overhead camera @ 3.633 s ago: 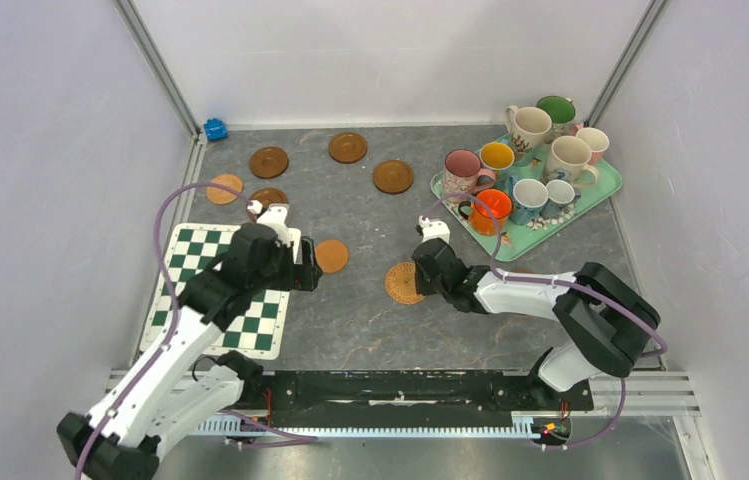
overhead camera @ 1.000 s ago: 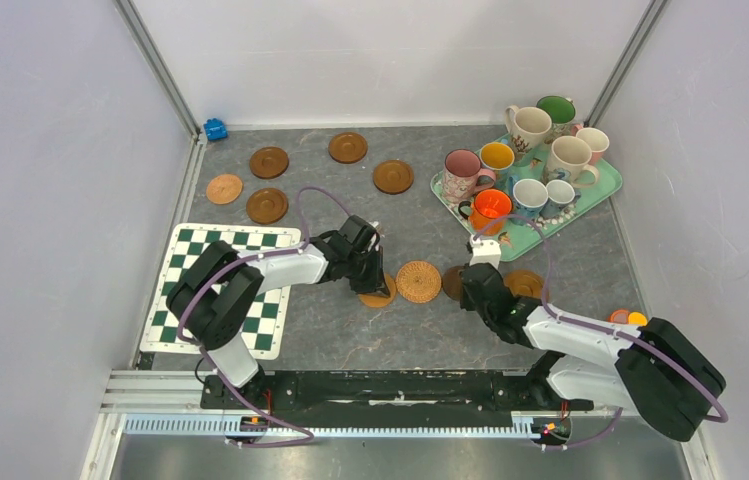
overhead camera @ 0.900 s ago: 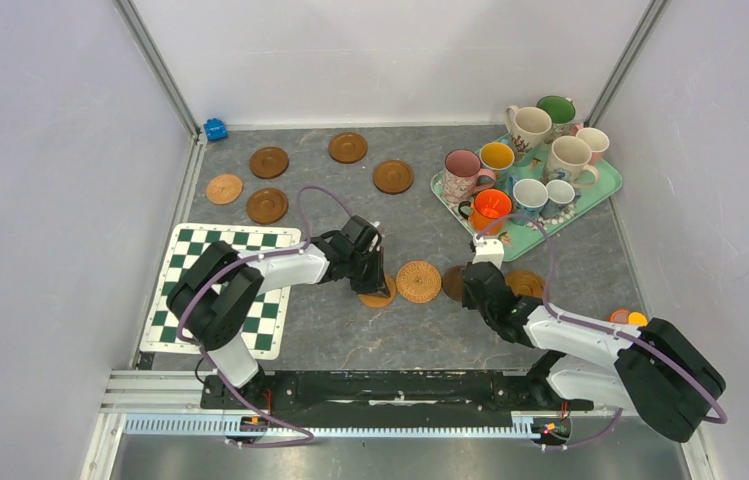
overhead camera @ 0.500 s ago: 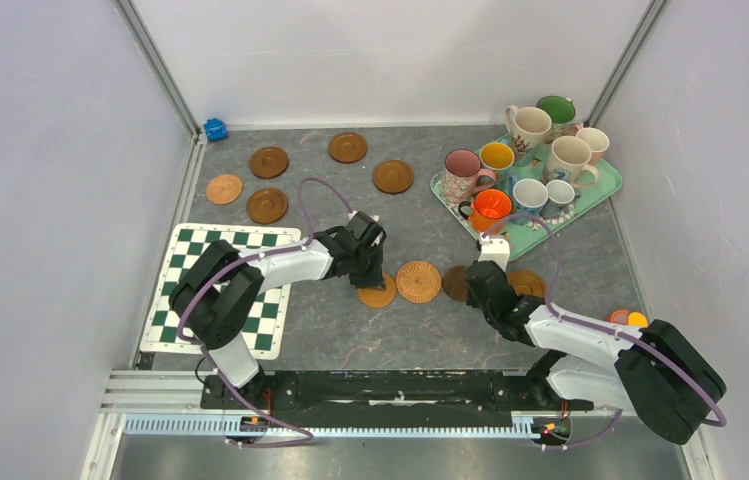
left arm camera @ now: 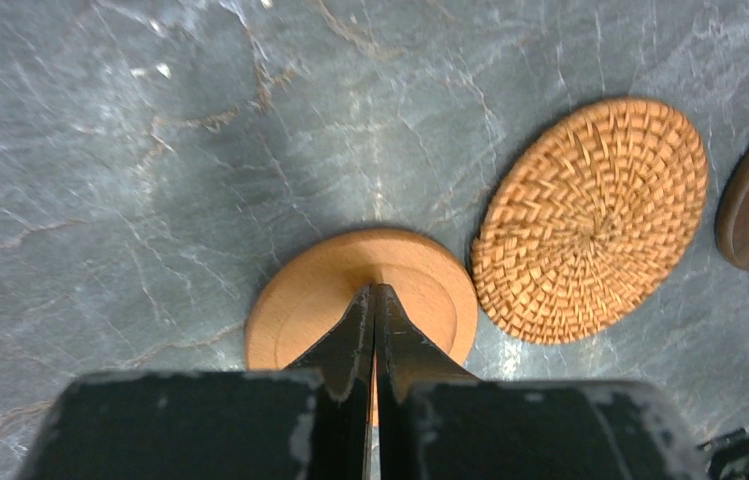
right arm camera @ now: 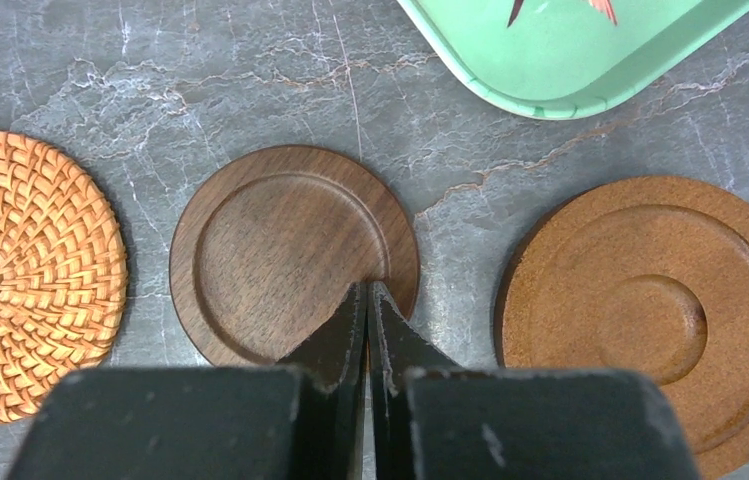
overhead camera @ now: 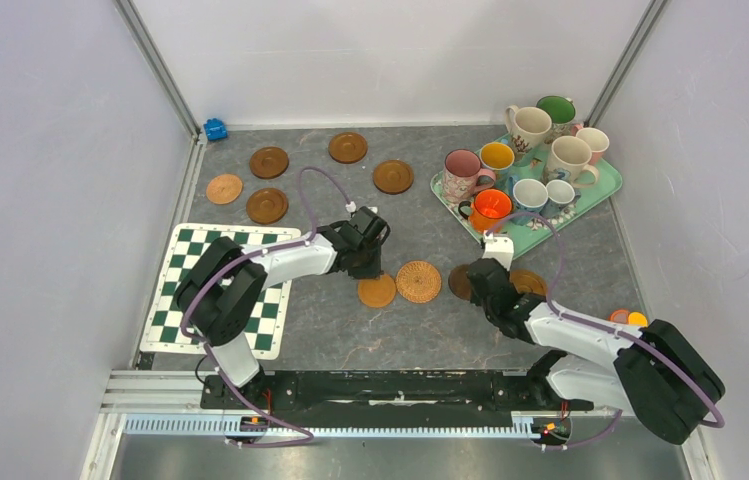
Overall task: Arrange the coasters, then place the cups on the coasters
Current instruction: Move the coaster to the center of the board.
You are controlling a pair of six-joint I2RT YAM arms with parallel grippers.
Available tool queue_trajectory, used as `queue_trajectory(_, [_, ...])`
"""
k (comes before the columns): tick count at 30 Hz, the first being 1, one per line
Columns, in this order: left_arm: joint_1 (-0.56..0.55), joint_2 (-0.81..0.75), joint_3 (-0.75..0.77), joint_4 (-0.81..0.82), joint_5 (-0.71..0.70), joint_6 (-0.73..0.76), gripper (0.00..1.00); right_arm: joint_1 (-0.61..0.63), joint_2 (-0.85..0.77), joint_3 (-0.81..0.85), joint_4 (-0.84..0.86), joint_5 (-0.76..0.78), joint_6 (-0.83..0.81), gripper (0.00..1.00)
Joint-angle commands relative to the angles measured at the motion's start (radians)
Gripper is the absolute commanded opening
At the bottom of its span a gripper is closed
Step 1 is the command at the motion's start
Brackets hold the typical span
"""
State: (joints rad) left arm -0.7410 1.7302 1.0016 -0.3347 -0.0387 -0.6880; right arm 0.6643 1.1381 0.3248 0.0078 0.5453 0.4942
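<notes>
Four coasters lie in a row mid-table: a light wooden coaster [overhead camera: 377, 291] [left arm camera: 430, 290], a woven rattan coaster [overhead camera: 418, 281] [left arm camera: 590, 215] [right arm camera: 20, 275], a dark walnut coaster [overhead camera: 458, 281] [right arm camera: 280, 245] and a brown coaster [overhead camera: 528, 283] [right arm camera: 650, 310]. My left gripper [overhead camera: 371, 268] [left arm camera: 372, 290] is shut and empty, its tips over the light coaster. My right gripper [overhead camera: 478, 287] [right arm camera: 368, 288] is shut and empty, with its tips at the walnut coaster's near edge. Several more coasters [overhead camera: 269, 161] lie at the back left. The cups [overhead camera: 491, 208] stand together on the mint tray [overhead camera: 605, 185].
A green-white checkered mat [overhead camera: 182, 262] lies at the left, under the left arm. The tray's corner [right arm camera: 570, 60] is just beyond the walnut coaster. A small blue object [overhead camera: 215, 129] sits in the back left corner. Small orange bits [overhead camera: 628, 318] lie by the right arm.
The left gripper has moved over the light wooden coaster. The right gripper has edged slightly toward the tray. The left has closed; the right stayed shut.
</notes>
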Motion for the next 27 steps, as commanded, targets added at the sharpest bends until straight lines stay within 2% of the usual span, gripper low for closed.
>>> queue_trajectory(1, [0.011, 0.08, -0.023, -0.143, -0.179, 0.074, 0.02, -0.006, -0.021, 0.039, -0.038, -0.016, -0.03, 0.0])
queue_trajectory(9, [0.025, 0.086, -0.011, -0.179, -0.211, 0.082, 0.02, -0.005, -0.164, 0.049, -0.016, -0.134, -0.067, 0.0])
queue_trajectory(13, [0.025, 0.019, -0.009, -0.172, -0.115, 0.096, 0.03, -0.006, -0.188, 0.062, -0.017, -0.195, -0.071, 0.0])
queue_trajectory(20, [0.023, -0.121, -0.053, -0.106, 0.098, 0.085, 0.21, -0.006, -0.216, 0.068, -0.022, -0.242, -0.055, 0.0])
queue_trajectory(23, [0.022, -0.165, -0.097, -0.045, 0.182, 0.067, 0.33, -0.006, -0.218, 0.069, -0.022, -0.248, -0.056, 0.0])
queue_trajectory(27, [0.01, -0.196, -0.172, 0.07, 0.274, 0.035, 0.45, -0.006, -0.213, 0.068, -0.016, -0.27, -0.077, 0.0])
